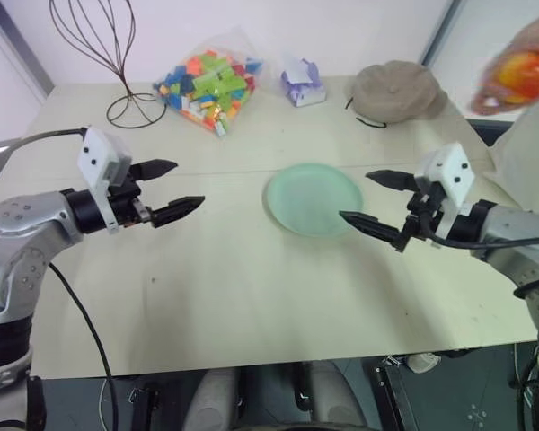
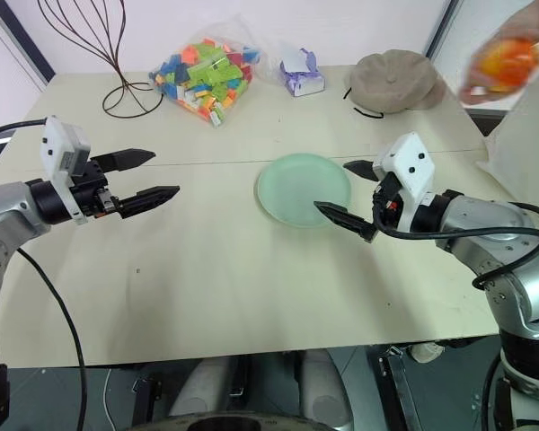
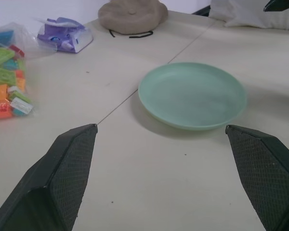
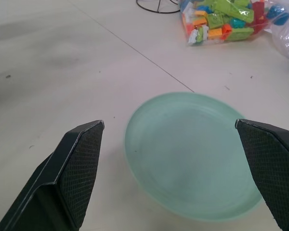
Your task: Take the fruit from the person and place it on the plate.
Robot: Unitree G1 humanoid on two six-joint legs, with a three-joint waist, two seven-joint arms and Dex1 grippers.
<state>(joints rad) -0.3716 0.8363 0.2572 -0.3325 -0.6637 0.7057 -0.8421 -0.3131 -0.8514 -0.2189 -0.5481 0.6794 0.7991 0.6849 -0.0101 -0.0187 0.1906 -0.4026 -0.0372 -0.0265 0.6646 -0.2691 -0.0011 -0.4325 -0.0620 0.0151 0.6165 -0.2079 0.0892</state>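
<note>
Both end effectors [image 1: 173, 189] [image 1: 370, 199] spread wide; fruit [image 1: 525, 75] blurred, half-hidden in person's hand [image 1: 512, 67].

The fruit [image 2: 508, 61] is held in the person's hand [image 2: 496, 65] at the far right, well apart from the plate [image 2: 303, 189] flanked by both spread claws.

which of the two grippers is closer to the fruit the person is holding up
The right gripper. The fruit is in the person's hand at the table's far right, on that arm's side; the left gripper is across the plate.
</note>
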